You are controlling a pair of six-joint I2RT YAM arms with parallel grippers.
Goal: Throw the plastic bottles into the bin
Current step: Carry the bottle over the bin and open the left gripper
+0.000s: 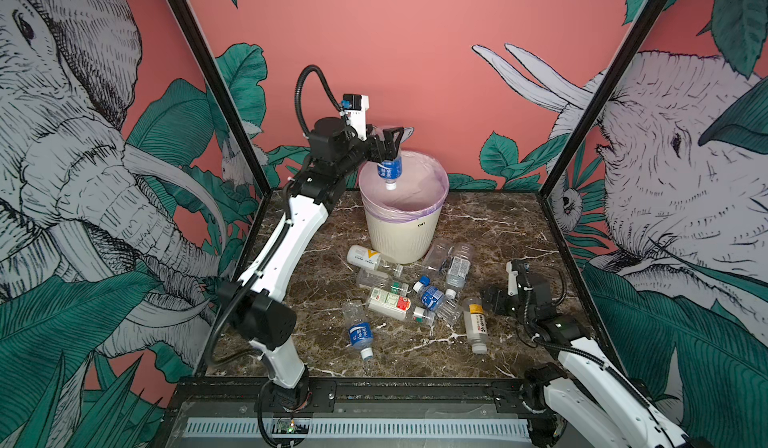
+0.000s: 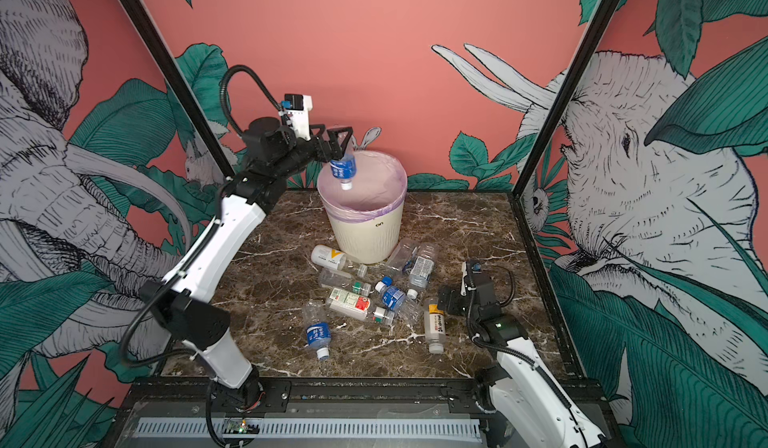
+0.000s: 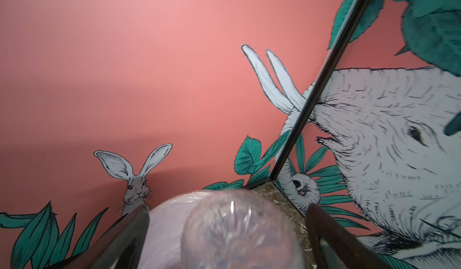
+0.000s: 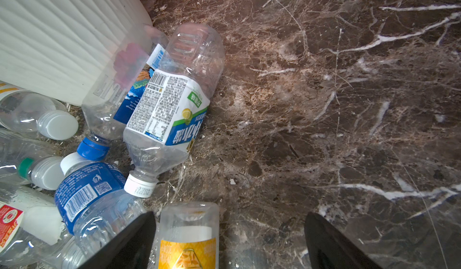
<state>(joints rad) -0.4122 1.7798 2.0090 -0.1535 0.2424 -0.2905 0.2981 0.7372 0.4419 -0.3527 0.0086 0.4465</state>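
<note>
A clear bottle with a blue label (image 1: 389, 170) (image 2: 343, 168) hangs cap-down over the mouth of the bin (image 1: 399, 238) (image 2: 365, 234), just under my left gripper (image 1: 390, 140) (image 2: 338, 138). In the left wrist view the bottle's base (image 3: 239, 230) sits between the spread fingers with a gap on each side, so the gripper is open. Several plastic bottles (image 1: 399, 296) lie on the table in front of the bin. My right gripper (image 1: 490, 300) (image 4: 229, 218) stands open low over the table, with a yellow-labelled bottle (image 4: 188, 235) (image 1: 476, 325) next to one finger.
The bin stands at the back middle of the brown marble table (image 1: 498, 226), lined with a pale pink bag (image 1: 432, 167). Black frame posts (image 1: 582, 134) and printed walls enclose the table. A blue-labelled bottle (image 1: 359, 334) lies apart, nearer the front.
</note>
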